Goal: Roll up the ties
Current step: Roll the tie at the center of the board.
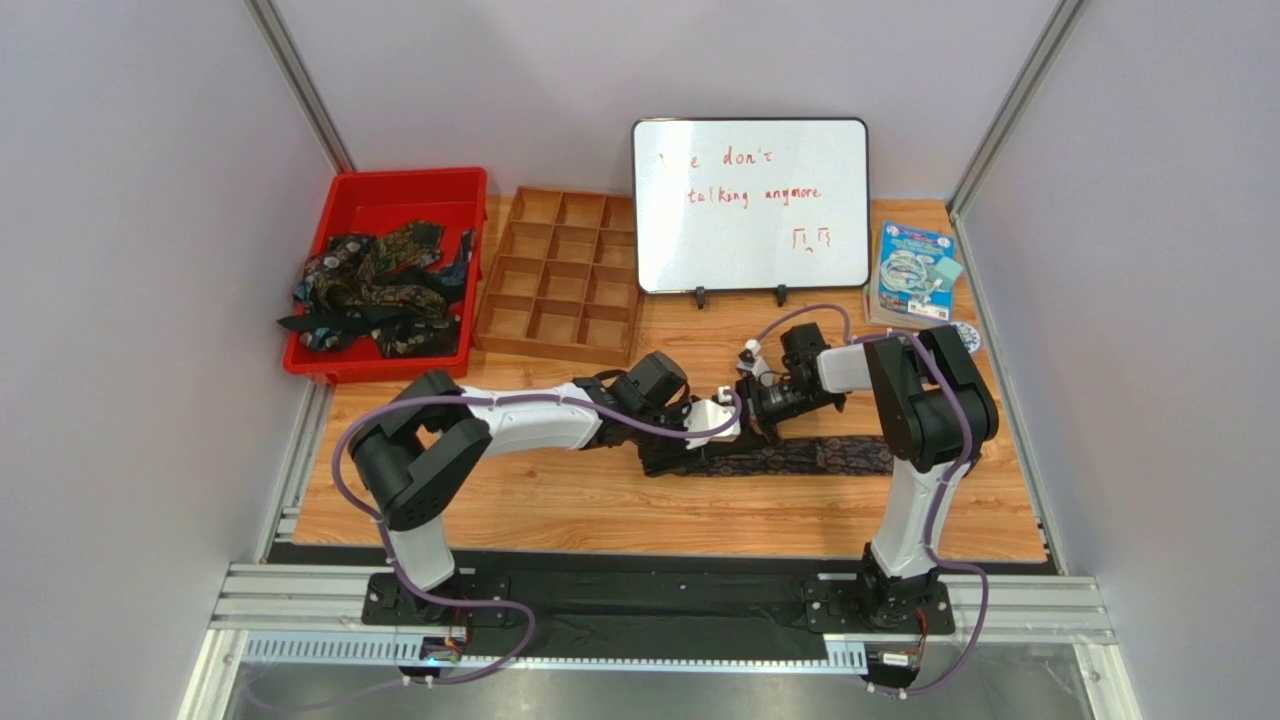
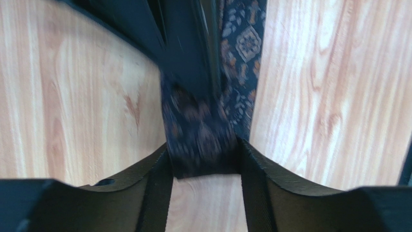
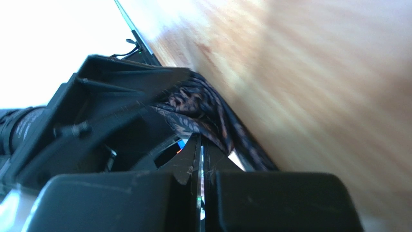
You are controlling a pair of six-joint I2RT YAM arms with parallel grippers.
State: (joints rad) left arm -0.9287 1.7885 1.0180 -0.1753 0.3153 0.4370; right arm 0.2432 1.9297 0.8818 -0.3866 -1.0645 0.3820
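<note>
One tie (image 1: 830, 455) lies flat mid-table (image 1: 601, 510), running toward the right edge. The left gripper (image 2: 205, 162) is half open around its left end. The right gripper (image 3: 200, 145) has its fingers pressed together against the fabric. More ties (image 1: 376, 285), too tangled to count, fill one red bin (image 1: 403, 182) at the far left corner.

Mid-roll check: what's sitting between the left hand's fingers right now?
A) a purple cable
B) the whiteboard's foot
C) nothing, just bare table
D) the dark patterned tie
D: the left wrist view shows the tie running through the left hand, with a finger against each edge of the fabric.
</note>
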